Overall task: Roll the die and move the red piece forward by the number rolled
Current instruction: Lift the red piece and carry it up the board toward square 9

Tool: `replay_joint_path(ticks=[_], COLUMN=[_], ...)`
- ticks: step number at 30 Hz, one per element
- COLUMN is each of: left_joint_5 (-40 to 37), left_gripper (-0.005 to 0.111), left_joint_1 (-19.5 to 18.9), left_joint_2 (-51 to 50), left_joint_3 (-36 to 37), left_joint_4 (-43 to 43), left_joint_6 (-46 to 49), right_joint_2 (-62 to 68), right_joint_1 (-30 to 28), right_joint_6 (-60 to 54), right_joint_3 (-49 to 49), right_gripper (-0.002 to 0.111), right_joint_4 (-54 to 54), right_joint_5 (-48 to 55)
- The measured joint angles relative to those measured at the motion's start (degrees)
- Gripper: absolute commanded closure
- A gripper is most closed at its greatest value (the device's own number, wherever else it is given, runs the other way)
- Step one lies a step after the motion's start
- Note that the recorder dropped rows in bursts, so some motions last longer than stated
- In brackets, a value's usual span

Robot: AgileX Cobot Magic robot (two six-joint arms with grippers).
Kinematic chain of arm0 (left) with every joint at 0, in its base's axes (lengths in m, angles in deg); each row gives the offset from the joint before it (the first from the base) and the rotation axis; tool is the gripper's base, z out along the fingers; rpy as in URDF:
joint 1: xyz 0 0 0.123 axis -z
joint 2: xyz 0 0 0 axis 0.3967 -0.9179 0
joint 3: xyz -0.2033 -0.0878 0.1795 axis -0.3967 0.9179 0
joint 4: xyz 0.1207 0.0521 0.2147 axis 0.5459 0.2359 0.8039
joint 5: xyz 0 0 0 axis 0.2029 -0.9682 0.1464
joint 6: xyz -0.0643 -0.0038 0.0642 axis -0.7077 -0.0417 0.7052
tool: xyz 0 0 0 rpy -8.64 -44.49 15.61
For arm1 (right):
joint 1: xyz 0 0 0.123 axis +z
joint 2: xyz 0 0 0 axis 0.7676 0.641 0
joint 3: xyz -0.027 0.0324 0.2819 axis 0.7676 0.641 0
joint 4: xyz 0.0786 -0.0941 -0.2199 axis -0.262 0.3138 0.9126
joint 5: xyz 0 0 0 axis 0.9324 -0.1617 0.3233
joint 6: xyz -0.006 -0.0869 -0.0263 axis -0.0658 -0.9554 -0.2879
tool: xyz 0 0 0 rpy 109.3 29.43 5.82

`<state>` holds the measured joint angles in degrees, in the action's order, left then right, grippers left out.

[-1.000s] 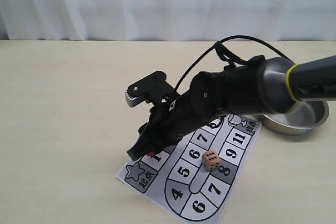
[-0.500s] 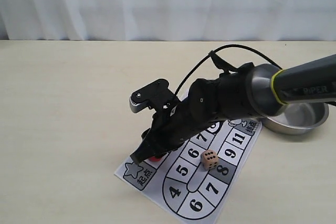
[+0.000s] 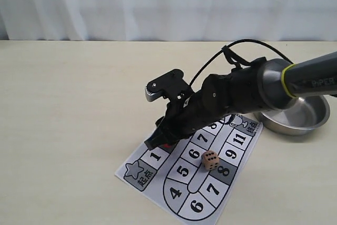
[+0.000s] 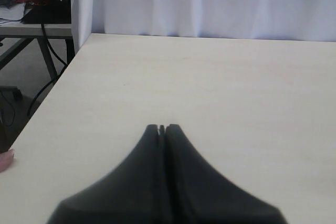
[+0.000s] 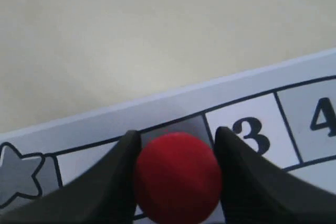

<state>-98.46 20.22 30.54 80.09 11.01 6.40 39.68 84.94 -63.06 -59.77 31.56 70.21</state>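
Observation:
The red piece (image 5: 177, 174) sits between the fingers of my right gripper (image 5: 177, 134), which is shut on it above the grey square next to the 3 on the paper board (image 5: 247, 88). In the exterior view the right gripper (image 3: 159, 139) reaches in from the right over the board's near-left squares, with a sliver of the red piece (image 3: 168, 144) showing under it. The tan die (image 3: 210, 160) rests on the board (image 3: 196, 204) between 6 and 8, several black pips facing the camera. My left gripper (image 4: 162, 127) is shut and holds nothing, over bare table.
A steel bowl (image 3: 295, 130) stands at the right, behind the board's far corner and partly hidden by the right arm. A white curtain backs the table. In the left wrist view the table's edge (image 4: 58, 80) drops to a floor with cables.
My right gripper has carried the red piece up and to the right along the board, away from the star square. The die has stayed put.

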Motion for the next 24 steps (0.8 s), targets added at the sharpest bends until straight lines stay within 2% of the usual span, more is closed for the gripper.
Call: replay_joint_path(ticks=[11,19,24], left_joint_5=[0.0,0.0,0.0], left_gripper=[0.107,0.107,0.107], left_joint_1=[0.0,0.0,0.0], left_joint_2=[0.0,0.0,0.0], left_joint_3=[0.0,0.0,0.0], left_joint_4=[0.0,0.0,0.0], left_joint_6=[0.0,0.0,0.0], right_joint_2=[-1.2,-3.66,-1.37], right_joint_1=[-0.15,-4.69,-5.31], right_joint_6=[0.23,0.33,0.33], right_joint_3=[0.0,0.0,0.0], right_gripper=[0.104,0.104,0.104], right_joint_4=[0.15,0.15,0.15], right_joint_5=[-0.7,-4.13,-4.39])
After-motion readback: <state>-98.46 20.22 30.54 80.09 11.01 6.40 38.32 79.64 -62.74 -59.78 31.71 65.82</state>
